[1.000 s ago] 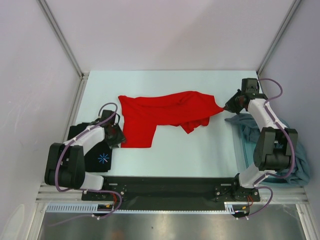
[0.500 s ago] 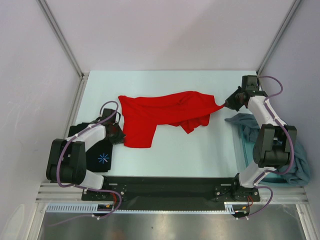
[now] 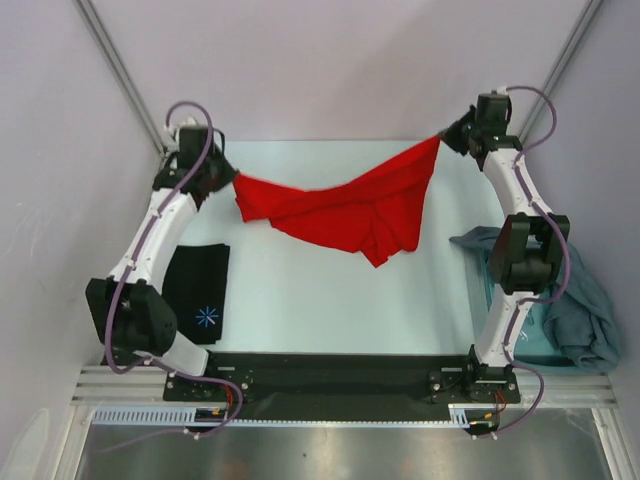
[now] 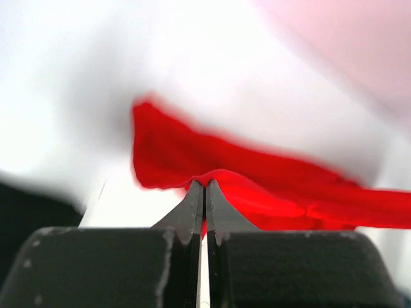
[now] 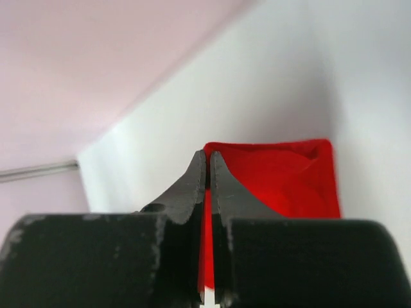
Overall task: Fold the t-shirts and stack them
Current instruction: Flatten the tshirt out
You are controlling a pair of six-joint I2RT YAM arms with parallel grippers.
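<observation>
Top external view showed my left claw (image 3: pixel 231 182) and right claw (image 3: pixel 444 140) each pinching one end of the red shirt (image 3: pixel 350 210), hung between them over the counter (image 3: pixel 330 295). I needed even tension before laying it flat.

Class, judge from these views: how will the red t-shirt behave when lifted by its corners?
Probably floppy: the red t-shirt sags in folds between the left tool and right tool. Likely light: two thin pinches carry it.
</observation>
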